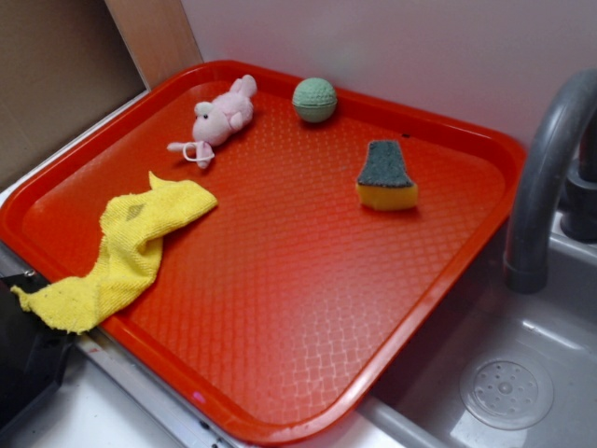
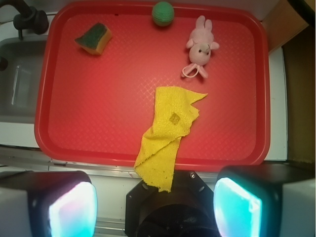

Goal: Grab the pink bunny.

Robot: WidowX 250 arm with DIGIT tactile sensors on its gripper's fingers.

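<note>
From the exterior view, nothing is done yet: the pink bunny [image 1: 222, 116] lies untouched at the far left corner of the red tray [image 1: 308, 373], beside the green knitted ball [image 1: 314, 100], with a sponge [image 1: 386, 176] and yellow cloth [image 1: 131, 250].

At the wrist view, my gripper [image 2: 155, 205] is spread wide, empty, hanging off the tray's near edge, well apart from the bunny; the whole reach and grab remain.

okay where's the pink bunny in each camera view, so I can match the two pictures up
Exterior: the pink bunny lies near the tray's far left corner, left of the green ball.
Wrist: the pink bunny lies in the upper right of the red tray, right of the green ball, above the yellow cloth.
Shared landmark: the green ball, next to the bunny by the tray's far rim in both views.
</note>
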